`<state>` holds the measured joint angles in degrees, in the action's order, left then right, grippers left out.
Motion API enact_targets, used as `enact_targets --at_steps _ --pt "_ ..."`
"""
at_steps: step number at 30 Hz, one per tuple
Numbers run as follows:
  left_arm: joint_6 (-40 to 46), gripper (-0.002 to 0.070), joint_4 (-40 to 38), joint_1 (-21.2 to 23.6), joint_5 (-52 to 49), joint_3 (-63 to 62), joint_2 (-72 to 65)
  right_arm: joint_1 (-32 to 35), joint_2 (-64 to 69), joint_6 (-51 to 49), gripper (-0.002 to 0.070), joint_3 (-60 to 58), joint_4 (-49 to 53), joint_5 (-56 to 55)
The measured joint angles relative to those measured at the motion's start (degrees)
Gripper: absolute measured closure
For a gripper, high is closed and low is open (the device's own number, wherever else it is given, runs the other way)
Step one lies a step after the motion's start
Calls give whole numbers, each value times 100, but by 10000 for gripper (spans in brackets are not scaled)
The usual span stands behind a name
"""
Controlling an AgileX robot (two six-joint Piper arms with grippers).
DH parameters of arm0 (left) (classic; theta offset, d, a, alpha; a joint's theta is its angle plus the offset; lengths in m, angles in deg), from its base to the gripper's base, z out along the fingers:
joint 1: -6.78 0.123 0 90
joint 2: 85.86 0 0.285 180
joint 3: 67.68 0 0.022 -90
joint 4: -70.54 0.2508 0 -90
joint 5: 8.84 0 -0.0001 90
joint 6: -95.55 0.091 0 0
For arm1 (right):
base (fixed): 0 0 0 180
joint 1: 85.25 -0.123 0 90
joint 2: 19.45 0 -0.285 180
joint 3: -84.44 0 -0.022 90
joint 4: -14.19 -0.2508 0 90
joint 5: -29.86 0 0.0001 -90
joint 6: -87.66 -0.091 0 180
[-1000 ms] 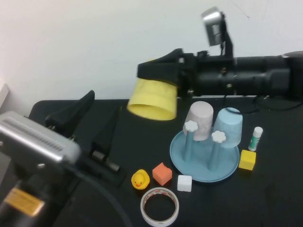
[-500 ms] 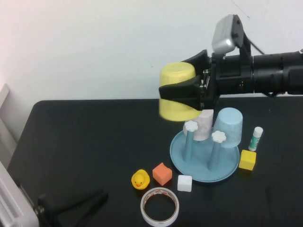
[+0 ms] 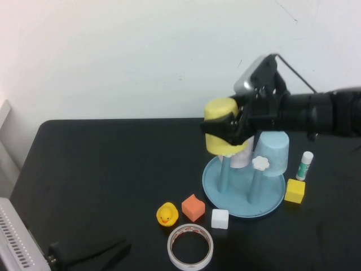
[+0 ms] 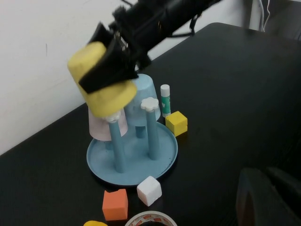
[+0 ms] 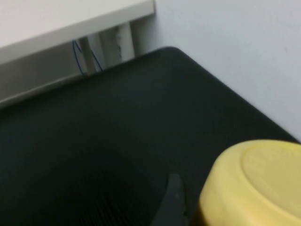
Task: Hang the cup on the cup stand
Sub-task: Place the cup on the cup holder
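Left gripper [image 3: 107,252]: raised above the near left table edge, fingers clenched with nothing between them. Near centre lie a tape roll [image 3: 190,246], rubber duck [image 3: 167,214], orange cube [image 3: 193,207] and white cube [image 3: 220,218]. Behind these stands the cup stand [image 3: 243,192], with a yellow cube [image 3: 294,191] and glue stick [image 3: 305,165] to its right. Right gripper [image 3: 232,126]: grasping the yellow cup [image 3: 224,133], inverted and tilted, over the stand's front-left peg. A pinkish-white cup [image 4: 101,126] and light blue cup [image 3: 272,151] hang on the rear pegs
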<state>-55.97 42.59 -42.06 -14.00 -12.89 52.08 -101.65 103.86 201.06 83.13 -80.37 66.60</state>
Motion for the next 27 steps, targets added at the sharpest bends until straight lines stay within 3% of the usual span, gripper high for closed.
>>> enact_targets --at_steps 7,20,27 --pt "4 675 0 0 -22 0 -10 0 443 626 86 0 -230 -136" --pt "78 675 98 0 -22 0 -10 0 644 790 86 17 -285 -326" --pt "80 675 175 0 -274 0 -10 0 644 487 33 17 -306 -328"
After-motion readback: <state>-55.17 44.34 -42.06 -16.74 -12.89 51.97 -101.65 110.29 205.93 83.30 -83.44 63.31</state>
